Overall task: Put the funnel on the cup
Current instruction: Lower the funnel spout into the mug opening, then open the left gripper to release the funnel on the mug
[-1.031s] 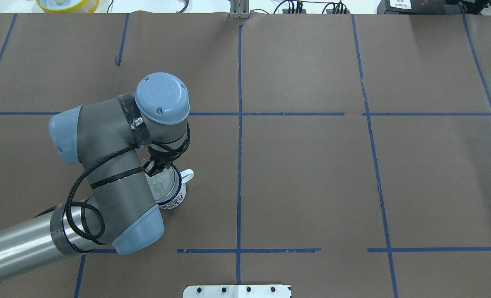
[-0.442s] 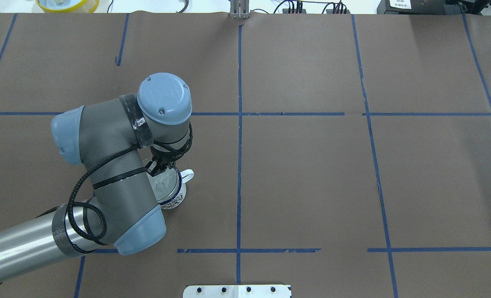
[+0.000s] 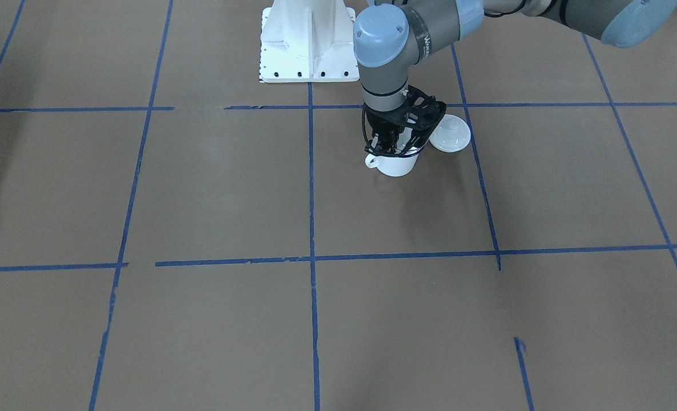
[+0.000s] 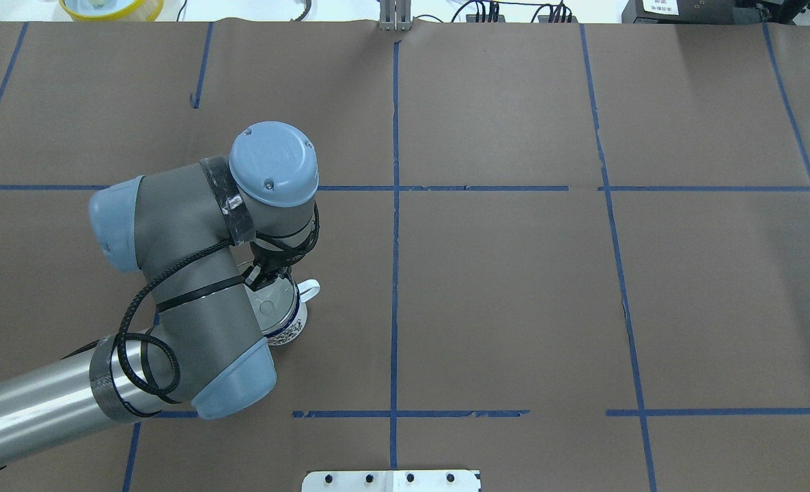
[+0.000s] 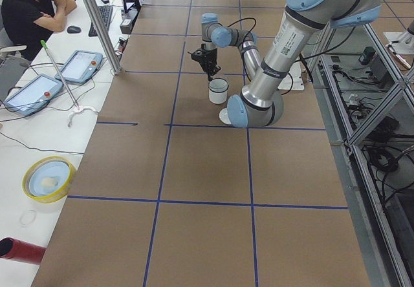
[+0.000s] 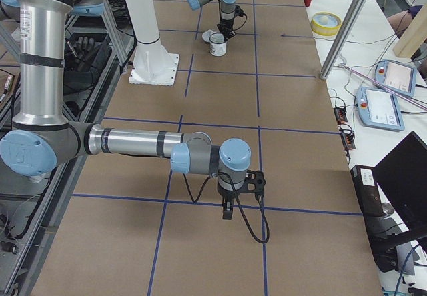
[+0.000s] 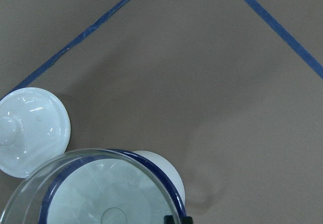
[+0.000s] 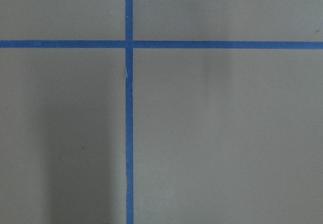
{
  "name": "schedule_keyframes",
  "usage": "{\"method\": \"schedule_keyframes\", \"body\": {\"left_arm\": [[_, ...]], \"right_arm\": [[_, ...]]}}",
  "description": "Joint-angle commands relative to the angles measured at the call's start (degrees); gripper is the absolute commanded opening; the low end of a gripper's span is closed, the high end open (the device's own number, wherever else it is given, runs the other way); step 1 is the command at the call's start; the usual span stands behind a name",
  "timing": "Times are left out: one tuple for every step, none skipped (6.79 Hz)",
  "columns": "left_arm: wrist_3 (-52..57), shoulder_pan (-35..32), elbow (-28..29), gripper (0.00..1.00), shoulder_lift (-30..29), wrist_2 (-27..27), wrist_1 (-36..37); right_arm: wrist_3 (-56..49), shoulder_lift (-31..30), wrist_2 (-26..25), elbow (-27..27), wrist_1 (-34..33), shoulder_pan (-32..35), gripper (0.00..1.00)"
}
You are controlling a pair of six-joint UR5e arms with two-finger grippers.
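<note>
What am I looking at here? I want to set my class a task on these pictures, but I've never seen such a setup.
These are two robot arms at a table covered in brown paper and marked with blue tape. Four pictures come from fixed cameras: one faces the robot, one looks down from behind it, and one stands at each table end. The other two come from cameras on the wrists. On the table stand a white cup with a blue rim and, beside it, a small white lid. The left gripper holds a clear funnel by its rim over the cup's mouth; whether it already rests there I cannot tell. The right gripper hangs over the table, far from the cup.
</note>
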Motion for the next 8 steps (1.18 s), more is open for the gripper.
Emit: {"method": "schedule_keyframes", "body": {"left_arm": [[0.1, -0.1, -0.3, 1.00, 0.0, 1.3, -0.2], [1.1, -0.1, -0.9, 1.00, 0.1, 2.0, -0.1], [4.3, -0.1, -1.4, 1.00, 0.3, 1.9, 0.3], [9.8, -1.2, -4.8, 1.00, 1.7, 1.9, 1.0], [16.4, -2.4, -11.5, 1.00, 5.5, 1.8, 1.3], [23.0, -4.2, -19.2, 1.00, 9.8, 1.1, 1.2], [31.0, -7.4, -22.4, 1.00, 12.4, 0.9, 1.2], [39.4, -11.4, -22.2, 1.00, 14.8, -3.7, 0.8]], "right_arm": [[0.0, 0.0, 0.0, 0.0, 0.0, 0.0, 1.00], [0.0, 0.0, 0.0, 0.0, 0.0, 0.0, 1.00], [0.0, 0.0, 0.0, 0.0, 0.0, 0.0, 1.00], [0.0, 0.0, 0.0, -0.1, 0.0, 0.0, 1.00], [0.0, 0.0, 0.0, 0.0, 0.0, 0.0, 1.00], [0.0, 0.0, 0.0, -0.1, 0.0, 0.0, 1.00], [0.0, 0.0, 0.0, 0.0, 0.0, 0.0, 1.00], [0.0, 0.0, 0.0, -0.1, 0.0, 0.0, 1.00]]}}
